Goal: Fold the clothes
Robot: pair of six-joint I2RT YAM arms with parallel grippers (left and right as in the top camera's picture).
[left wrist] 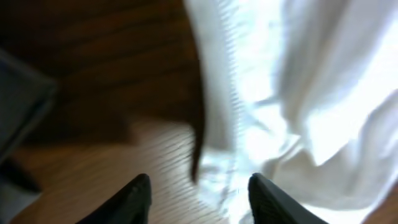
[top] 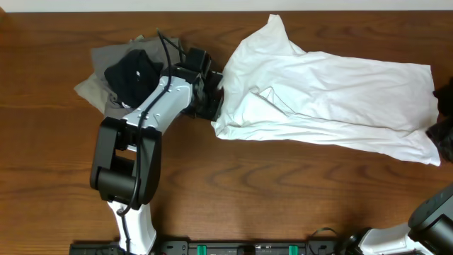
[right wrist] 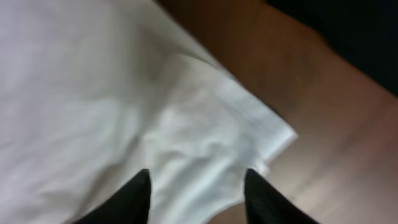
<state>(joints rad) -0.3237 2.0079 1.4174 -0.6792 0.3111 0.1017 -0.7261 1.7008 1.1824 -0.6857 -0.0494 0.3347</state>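
Observation:
A white garment lies spread and rumpled across the middle and right of the wooden table. My left gripper is at its left edge. In the left wrist view the jaws are open, with the garment's hem just ahead, over the right finger. My right gripper is at the garment's far right end. In the right wrist view its jaws are open just above the white corner. Neither gripper holds anything.
A pile of grey and black clothes lies at the back left, under the left arm. Bare wooden table runs along the front. The right arm's base is at the front right corner.

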